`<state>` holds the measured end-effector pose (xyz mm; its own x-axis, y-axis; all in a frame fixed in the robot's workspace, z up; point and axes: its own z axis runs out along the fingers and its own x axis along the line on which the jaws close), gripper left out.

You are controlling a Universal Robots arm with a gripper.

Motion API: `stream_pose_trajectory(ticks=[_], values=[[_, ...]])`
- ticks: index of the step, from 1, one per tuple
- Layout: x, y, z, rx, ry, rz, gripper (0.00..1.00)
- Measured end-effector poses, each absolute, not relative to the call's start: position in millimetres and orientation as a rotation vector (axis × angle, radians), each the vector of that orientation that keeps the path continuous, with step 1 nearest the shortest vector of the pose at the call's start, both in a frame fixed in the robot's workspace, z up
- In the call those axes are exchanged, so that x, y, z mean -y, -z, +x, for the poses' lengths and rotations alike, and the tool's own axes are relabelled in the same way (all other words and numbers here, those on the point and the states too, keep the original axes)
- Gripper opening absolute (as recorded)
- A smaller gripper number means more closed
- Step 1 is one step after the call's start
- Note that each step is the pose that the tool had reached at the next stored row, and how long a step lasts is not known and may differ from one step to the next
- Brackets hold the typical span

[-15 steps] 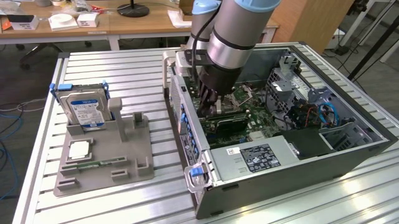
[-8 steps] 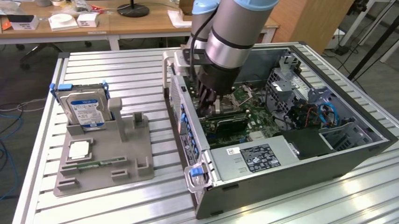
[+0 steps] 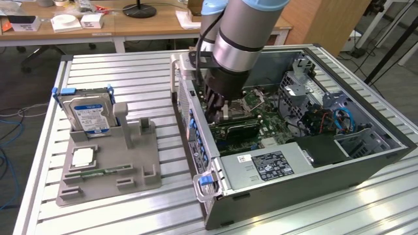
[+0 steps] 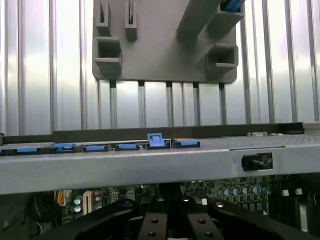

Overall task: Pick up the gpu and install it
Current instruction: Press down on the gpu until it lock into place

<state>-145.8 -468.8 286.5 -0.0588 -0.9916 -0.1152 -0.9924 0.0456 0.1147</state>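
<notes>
My gripper (image 3: 217, 113) is down inside the open computer case (image 3: 365, 161), fingers closed together with nothing clearly held. The gpu (image 3: 236, 130) lies on the motherboard (image 3: 277, 128) just beside the fingertips. Hard drive (image 3: 90, 115) stands in the grey holder tray (image 3: 140, 169), well apart.

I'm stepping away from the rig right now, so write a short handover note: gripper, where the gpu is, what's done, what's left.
Gripper: shut, lowered inside the open computer case, over the motherboard.
Gpu: dark card lying across the board just below the gripper; whether it is fully seated cannot be told.
Grey holder tray: hard drive standing in it.
Done: gpu carried into the case.
Left: confirm seating.
</notes>
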Motion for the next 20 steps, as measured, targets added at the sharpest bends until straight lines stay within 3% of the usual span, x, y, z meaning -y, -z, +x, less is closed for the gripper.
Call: stream_pose_trajectory(ticks=[20], values=[[469, -298, -150, -2.255, -0.278, -2.142, 0.11]])
